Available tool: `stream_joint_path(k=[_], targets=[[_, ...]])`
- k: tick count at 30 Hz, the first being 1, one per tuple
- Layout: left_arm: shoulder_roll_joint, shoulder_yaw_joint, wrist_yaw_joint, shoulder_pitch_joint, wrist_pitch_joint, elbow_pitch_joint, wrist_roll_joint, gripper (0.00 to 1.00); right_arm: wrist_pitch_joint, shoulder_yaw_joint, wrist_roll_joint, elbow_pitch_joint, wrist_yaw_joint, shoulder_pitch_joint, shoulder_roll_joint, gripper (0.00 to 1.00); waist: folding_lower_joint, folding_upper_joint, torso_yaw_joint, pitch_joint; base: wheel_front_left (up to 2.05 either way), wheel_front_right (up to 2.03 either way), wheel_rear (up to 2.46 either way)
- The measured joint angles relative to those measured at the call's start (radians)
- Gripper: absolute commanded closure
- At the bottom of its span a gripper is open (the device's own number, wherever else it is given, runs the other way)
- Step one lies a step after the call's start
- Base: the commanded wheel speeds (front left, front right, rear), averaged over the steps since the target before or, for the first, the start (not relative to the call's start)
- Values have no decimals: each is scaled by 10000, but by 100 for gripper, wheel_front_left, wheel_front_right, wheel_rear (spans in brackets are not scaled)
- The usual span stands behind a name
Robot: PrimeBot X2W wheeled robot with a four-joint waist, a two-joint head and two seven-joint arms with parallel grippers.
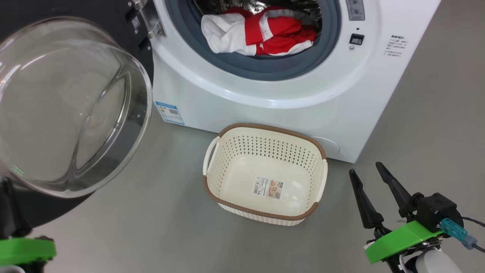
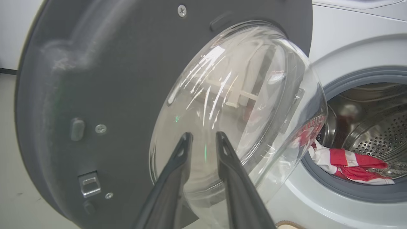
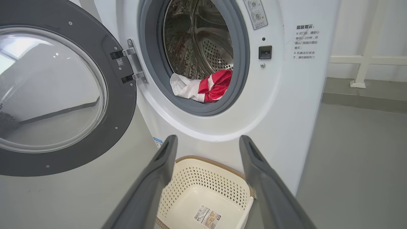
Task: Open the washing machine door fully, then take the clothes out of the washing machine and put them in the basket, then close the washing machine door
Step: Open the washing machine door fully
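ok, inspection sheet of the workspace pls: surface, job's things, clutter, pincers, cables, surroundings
surface: grey floor, smooth.
job's things: door swung open on the hinge side of the washer; red and white clothes lie in the drum mouth, draped over the gasket; basket on the floor in front of the washer, with a paper label inside.
clutter: nothing seen.
grippers: left pincer narrowly parted, empty, pointing at the door glass; right pincer wide open, empty, to the basket's right.
cables: dark cable at the right wrist.
surroundings: white wall and white rail beyond the washer.
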Motion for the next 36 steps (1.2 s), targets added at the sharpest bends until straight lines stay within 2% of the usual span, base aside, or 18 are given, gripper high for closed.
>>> stream_joint_path(k=[1, 2, 3, 4, 5, 13, 36], targets=[[-27, -115, 0, 147, 0, -132, -31, 53, 0, 0, 0, -2, 0, 2, 12, 0, 0, 0, -29, -34, 0, 0, 0], [-38, -240, 0, 301, 0, -257, -90, 33, 0, -4, 0, -4, 0, 4, 25, 0, 1, 1, -59, -71, 0, 0, 0], [-38, -412, 0, 460, 0, -380, -127, 33, 0, -4, 0, -6, 0, 7, 42, 0, 0, 0, -94, -107, 0, 0, 0], [-35, -639, 0, 632, 0, -523, -163, 10, 0, -6, 2, -10, 0, 10, 59, 0, 0, 0, -137, -141, 0, 0, 0], [-52, -830, 0, 789, 0, -642, -163, 0, 0, -10, 4, -13, 0, 15, 79, 0, 0, 0, -181, -174, 0, 0, 0], [-6, -2084, 0, 1684, 2, -1488, -337, 0, 0, -207, 17, -96, 0, 68, 199, 0, 0, 0, -752, -358, 0, 0, 0], [305, -3463, 0, 2040, 2, -2140, -518, 0, 0, -608, 17, -345, 0, 244, 537, 0, -1, 0, -2977, -193, 0, 0, 0]])
